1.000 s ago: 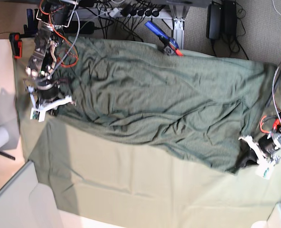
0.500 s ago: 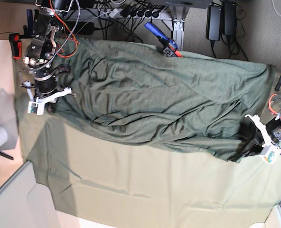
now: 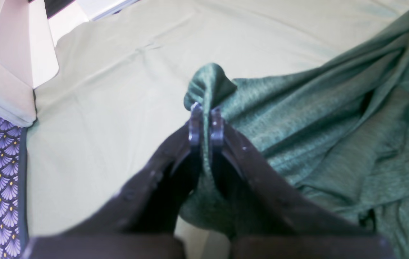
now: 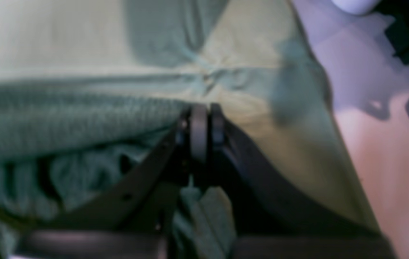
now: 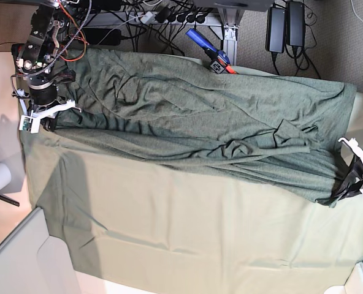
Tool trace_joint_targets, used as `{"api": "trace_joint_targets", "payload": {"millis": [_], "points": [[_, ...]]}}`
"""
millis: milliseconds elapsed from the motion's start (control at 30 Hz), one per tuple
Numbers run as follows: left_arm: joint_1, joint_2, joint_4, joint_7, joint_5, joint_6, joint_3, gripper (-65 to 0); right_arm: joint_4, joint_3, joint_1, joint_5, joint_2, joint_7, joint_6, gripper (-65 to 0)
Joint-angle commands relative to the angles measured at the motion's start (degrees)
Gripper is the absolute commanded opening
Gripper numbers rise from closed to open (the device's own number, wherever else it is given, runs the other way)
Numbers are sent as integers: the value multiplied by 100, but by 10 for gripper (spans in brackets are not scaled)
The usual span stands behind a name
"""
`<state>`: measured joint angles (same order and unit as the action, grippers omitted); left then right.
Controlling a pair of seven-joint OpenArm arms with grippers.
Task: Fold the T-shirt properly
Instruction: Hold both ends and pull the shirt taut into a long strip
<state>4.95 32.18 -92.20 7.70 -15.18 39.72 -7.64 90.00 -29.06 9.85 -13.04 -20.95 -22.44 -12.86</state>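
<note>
Both pincers [image 3: 204, 122] [image 4: 204, 124] clamp bunched corners of the wrinkled, heathered knit T-shirt [image 5: 194, 128].

Base view bright, sharp; right wrist view blurred; wrist foregrounds defocused.

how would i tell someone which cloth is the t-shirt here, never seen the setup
A pale green table cloth covers the table. Across its far half lies the T-shirt, stretched between the left gripper and the right gripper, each pinching an end. It is the darker, heathered olive, wrinkled fabric; the cloth beneath is lighter and smoother.
</note>
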Motion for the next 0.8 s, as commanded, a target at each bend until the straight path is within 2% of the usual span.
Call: {"api": "trace_joint_targets", "payload": {"millis": [0,233,500,767], "points": [[-55,107,-142,-103,-83,28,-66,-650,96,-144,-46,-79,-125,136,2,-650],[286,103,-210,-107,-85,28,-168,-650,96,-286,-42,-155,-122,24,0,-650],[975,101,-625,-107,-293,28,-986,-650,96,-286,212,-155,-122,83,2,-650],[1362,98,-721,-101,-426,28,-1032,-650,96,-286,240,-157,-109,96,2,-650]]}}
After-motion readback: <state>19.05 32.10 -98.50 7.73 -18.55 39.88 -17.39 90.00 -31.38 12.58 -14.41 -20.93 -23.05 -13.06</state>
